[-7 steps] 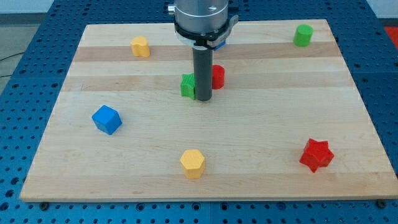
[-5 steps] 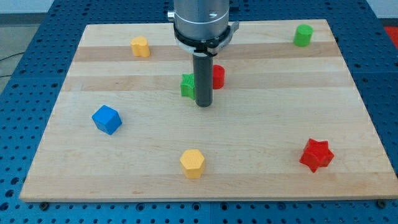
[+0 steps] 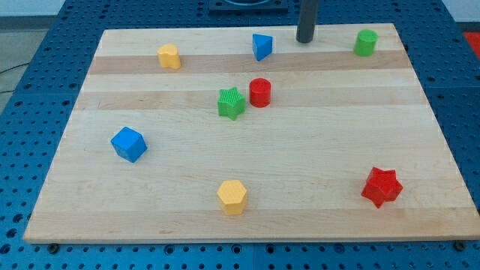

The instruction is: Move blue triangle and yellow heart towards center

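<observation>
Tip [image 3: 305,40] of tool rod, gripping nothing, near blue triangle [image 3: 261,46], yellow heart [image 3: 169,56] well apart, no writing

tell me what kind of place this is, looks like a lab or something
Probably a robotics lab bench. A wooden board with small coloured blocks, such as the blue triangle and red star, lies on a blue perforated table, and my tip rests near the view's top.
</observation>
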